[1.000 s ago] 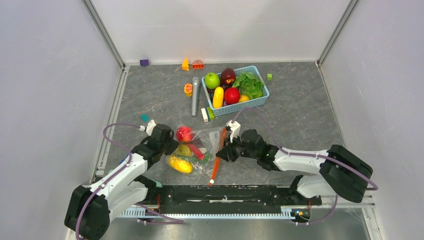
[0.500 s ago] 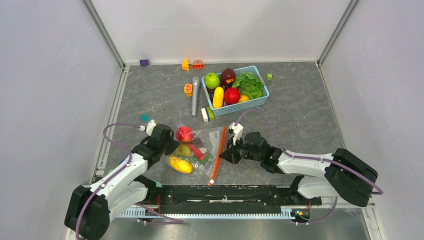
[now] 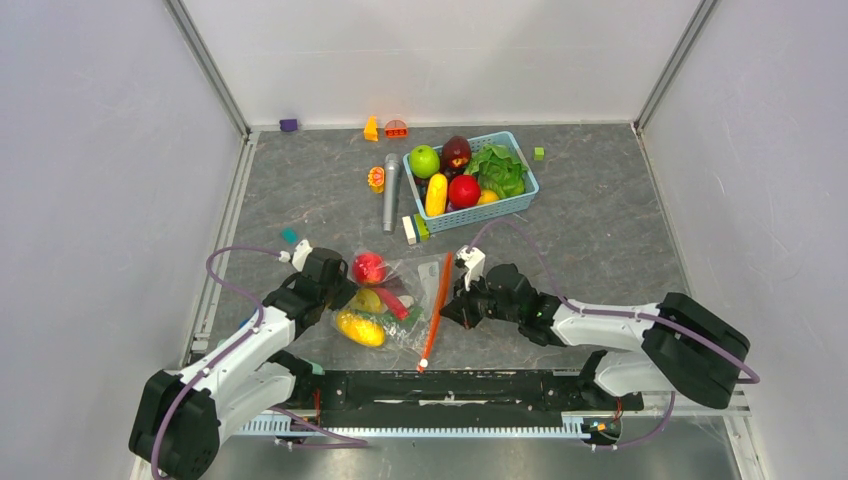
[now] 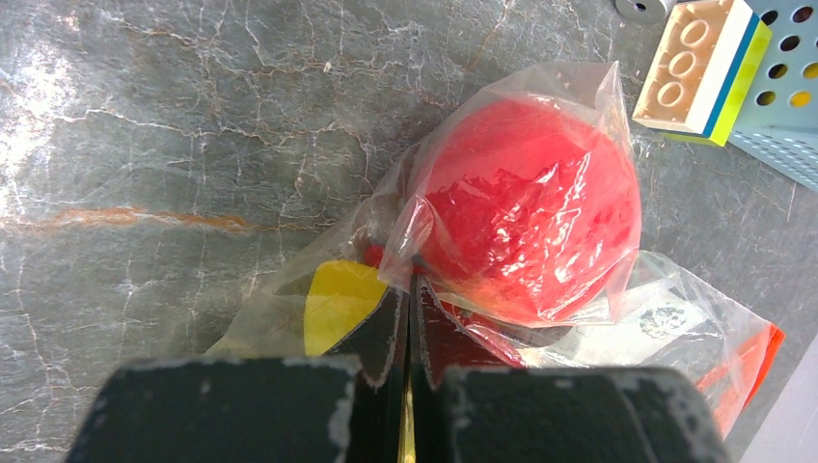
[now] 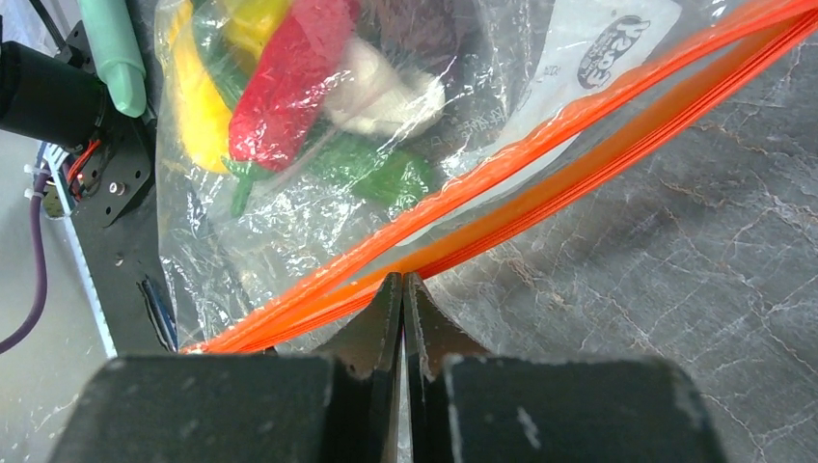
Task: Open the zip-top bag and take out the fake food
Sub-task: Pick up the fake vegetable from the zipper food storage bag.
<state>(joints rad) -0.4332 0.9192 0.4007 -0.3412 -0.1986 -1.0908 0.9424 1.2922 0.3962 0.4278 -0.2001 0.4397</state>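
the zip-top bag point(image 3: 395, 300) lies flat near the tabletop's point(image 3: 600, 200) near edge, left of centre, between the two claws; its orange zip strip point(image 3: 435, 310) runs along the side towards the right arm; the fake food inside shows as a red round fruit point(image 3: 367, 267) at the far end and yellow pieces point(image 3: 360, 327) at the near end.

the left claw point(image 3: 338, 290) sits at the bag's left side; only the left wrist view shows its tips point(image 4: 407, 299) together, clamped on a fold of the clear film just under the red fruit point(image 4: 531, 222), beside a yellow piece point(image 4: 338, 304).

the right claw point(image 3: 448, 308) is at the strip; the right wrist view shows its tips point(image 5: 402, 285) pressed together against the strip's point(image 5: 579, 125) outer lip; whether the lip is caught between them cannot be told; this view shows a long red piece point(image 5: 289, 87), a white piece point(image 5: 381, 96) and a green piece point(image 5: 376, 169) through the film.

further out, a light-blue basket point(image 3: 500, 207) of produce stands towards the far edge, a grey microphone-shaped toy point(image 3: 390, 190) left of it; the tabletop is grey and marbled, enclosed by pale walls.
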